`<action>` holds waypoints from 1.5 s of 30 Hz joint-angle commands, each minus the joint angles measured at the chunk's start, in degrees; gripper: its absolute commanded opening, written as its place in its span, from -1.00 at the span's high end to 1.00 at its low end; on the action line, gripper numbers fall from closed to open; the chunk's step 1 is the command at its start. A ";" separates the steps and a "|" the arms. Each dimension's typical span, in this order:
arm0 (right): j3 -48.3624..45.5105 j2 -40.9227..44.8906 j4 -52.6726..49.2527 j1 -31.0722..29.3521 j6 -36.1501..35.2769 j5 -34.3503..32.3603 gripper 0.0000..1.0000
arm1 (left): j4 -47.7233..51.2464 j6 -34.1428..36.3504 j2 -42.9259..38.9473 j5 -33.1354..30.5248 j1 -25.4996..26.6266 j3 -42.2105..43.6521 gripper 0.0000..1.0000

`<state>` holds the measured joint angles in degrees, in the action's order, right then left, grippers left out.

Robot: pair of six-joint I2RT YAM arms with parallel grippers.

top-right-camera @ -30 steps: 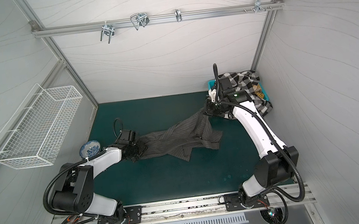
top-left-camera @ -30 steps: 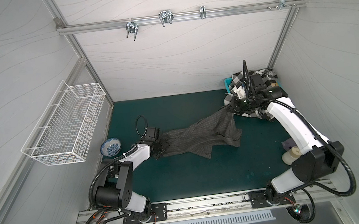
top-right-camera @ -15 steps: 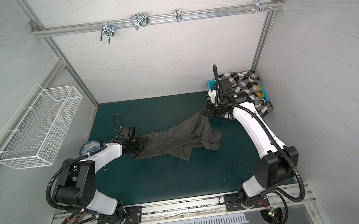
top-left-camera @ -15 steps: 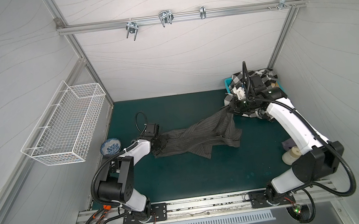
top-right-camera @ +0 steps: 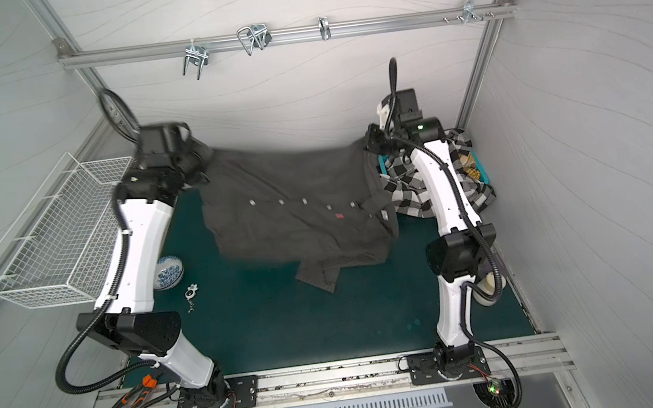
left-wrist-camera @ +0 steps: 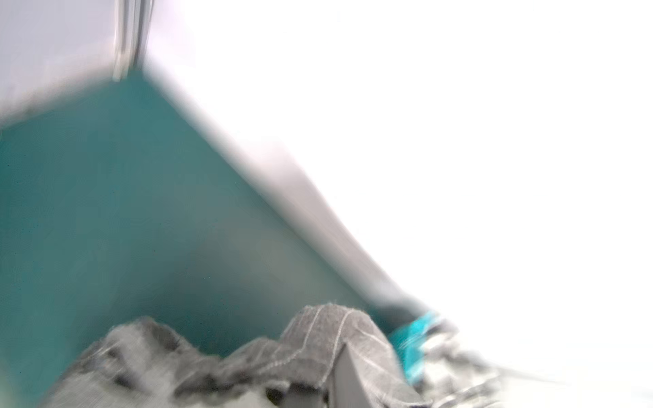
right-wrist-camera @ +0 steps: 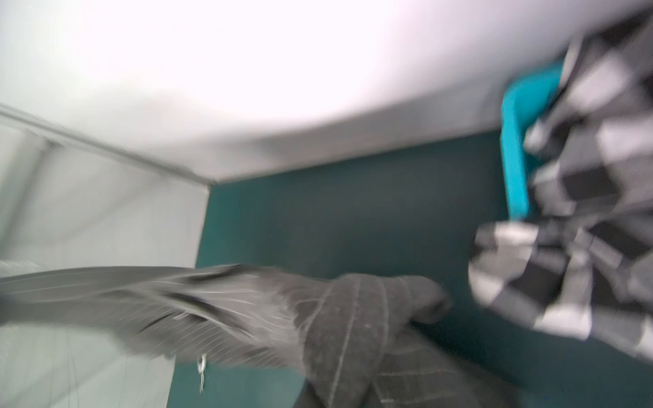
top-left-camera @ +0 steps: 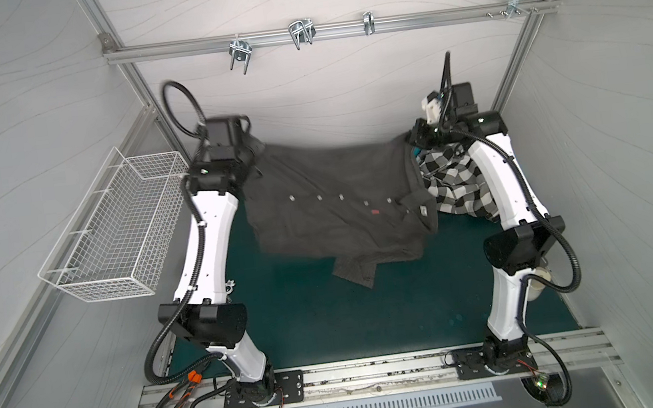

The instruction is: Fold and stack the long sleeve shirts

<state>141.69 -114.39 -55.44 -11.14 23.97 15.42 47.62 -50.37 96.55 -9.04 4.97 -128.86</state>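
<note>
Pinstripes show on the charcoal shirt (top-left-camera: 332, 200), which hangs spread in the air above the green worktop (top-left-camera: 329, 317). The left pincer (top-left-camera: 253, 152) is clenched on one upper corner, the right pincer (top-left-camera: 414, 140) on the other. Behind the right arm, the checked shirt (top-left-camera: 454, 182) spills over the teal basket (right-wrist-camera: 516, 141).

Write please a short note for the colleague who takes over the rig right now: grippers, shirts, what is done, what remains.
Left gripper: shut on one end of the dark pinstriped shirt.
Right gripper: shut on its other end.
The shirt hangs spread between them above the green table, buttons showing.
Checked shirt: crumpled over the teal basket, back right corner.
Done: nothing folded yet.
To do: lay, fold both shirts, stack them.
</note>
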 commanded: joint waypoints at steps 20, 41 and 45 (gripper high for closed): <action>-88.46 45.17 15.48 -5.91 -0.35 -2.07 -0.64 | -5.19 -7.49 -48.07 19.54 -0.05 97.44 1.00; -47.44 -6.73 13.22 -22.69 -17.17 -28.92 -0.68 | -2.85 -4.85 -46.37 19.80 -1.75 96.86 1.00; -47.86 -7.99 13.80 -24.31 -18.16 -33.35 -0.76 | -2.75 -4.48 -46.59 20.03 -2.42 97.68 1.00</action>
<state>93.45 -121.03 -39.51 -35.16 8.64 -11.94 45.89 -55.53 50.09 10.39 3.22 -31.29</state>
